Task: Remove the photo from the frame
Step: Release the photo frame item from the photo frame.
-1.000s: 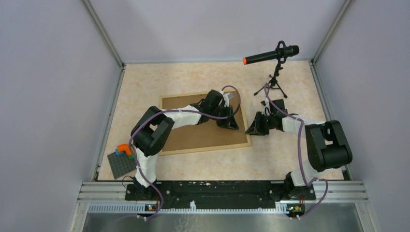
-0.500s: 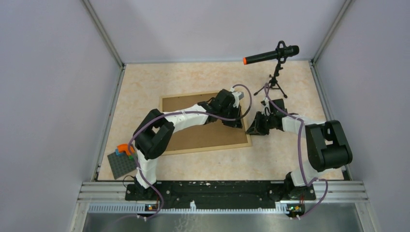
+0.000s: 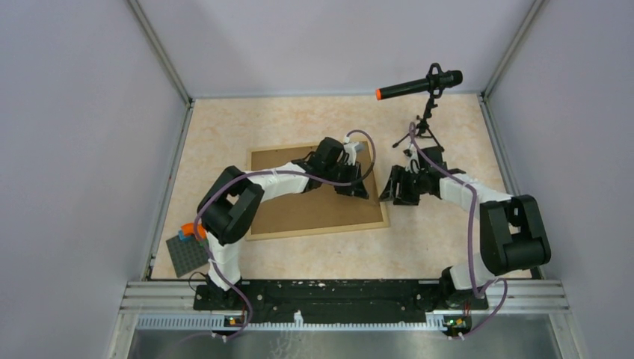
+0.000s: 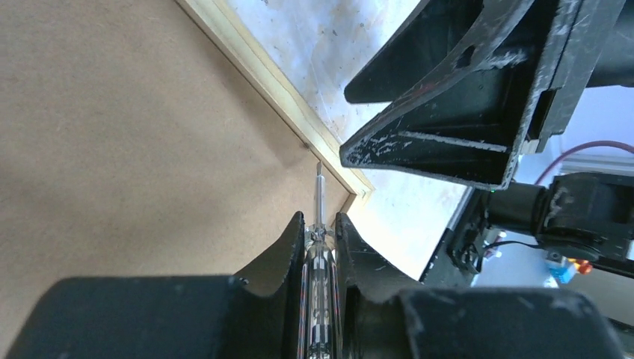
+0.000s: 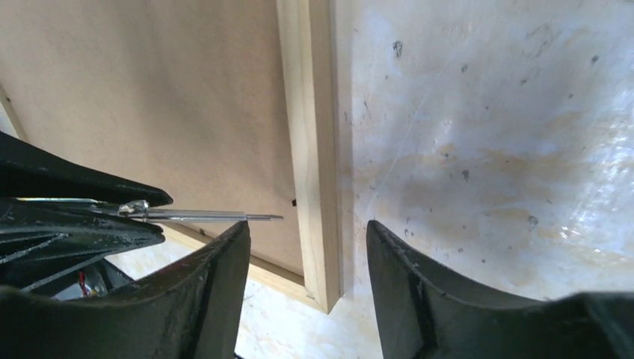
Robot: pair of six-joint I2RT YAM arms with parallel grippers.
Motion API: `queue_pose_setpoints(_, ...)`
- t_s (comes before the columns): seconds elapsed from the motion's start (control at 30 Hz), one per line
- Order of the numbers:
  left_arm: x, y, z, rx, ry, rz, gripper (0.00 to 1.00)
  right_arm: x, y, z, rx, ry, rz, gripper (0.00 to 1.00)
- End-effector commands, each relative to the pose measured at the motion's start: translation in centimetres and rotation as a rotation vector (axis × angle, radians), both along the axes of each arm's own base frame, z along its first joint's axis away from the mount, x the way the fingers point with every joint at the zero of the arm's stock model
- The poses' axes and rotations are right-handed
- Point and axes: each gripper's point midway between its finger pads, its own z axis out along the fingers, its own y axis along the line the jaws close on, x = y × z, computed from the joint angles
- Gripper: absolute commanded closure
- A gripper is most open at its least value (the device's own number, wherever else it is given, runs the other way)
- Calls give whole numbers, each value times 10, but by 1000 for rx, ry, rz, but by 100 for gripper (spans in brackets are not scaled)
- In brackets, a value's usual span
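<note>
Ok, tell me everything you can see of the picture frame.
The frame lies flat, back side up, on the table: a thin light-wood rim around plain brown fibreboard. A small dark tab sits at the right rail's inner edge; the screwdriver in the left gripper points near it. The open right gripper straddles that rail near a corner; contact is unclear.

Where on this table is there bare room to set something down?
Bare table lies between the frame and the back wall, and between the frame and the arm bases. Crowded: the frame's right edge, where the left gripper, right gripper and microphone stand sit close.
</note>
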Motion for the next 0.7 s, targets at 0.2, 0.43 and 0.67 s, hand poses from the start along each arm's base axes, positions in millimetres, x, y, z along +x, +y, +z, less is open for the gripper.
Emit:
queue_pose_setpoints(0.2, 21, 40, 57, -129, -25, 68, 100, 20, 14, 22, -122, -110, 59, 41)
queue_pose_setpoints(0.43, 27, 82, 45, -63, -26, 147, 100, 10, 14, -6, -276, -51, 70, 45)
queue_pose_setpoints(0.67, 30, 90, 47, -60, -36, 175, 100, 6, 11, -20, -376, -36, 83, 58)
